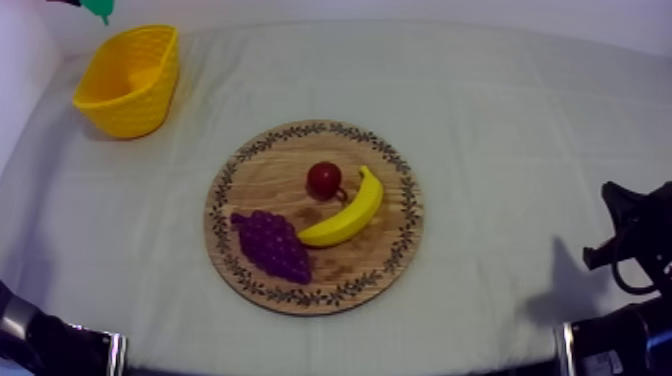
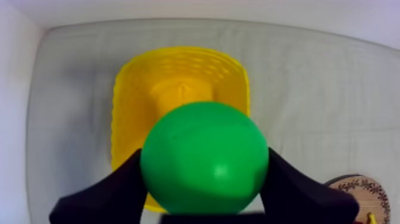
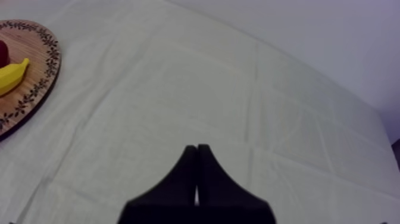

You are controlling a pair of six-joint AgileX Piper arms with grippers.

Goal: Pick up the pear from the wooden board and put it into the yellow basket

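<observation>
Grey-white cloth covered the table (image 1: 500, 120). From above you saw the pear (image 1: 98, 9) as a green bit, cut off at the edge over the yellow basket (image 1: 130, 110). At the left wrist it looked smooth, round and bright green, clamped by the left gripper (image 2: 204, 173) and partly hiding the basket's floor. The right gripper (image 3: 197, 155) had its fingers together.

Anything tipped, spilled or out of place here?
Nothing stands out. The yellow basket stands upright, the left gripper holds the pear over it, and the banana, grapes and small red fruit lie on the wooden board.
</observation>
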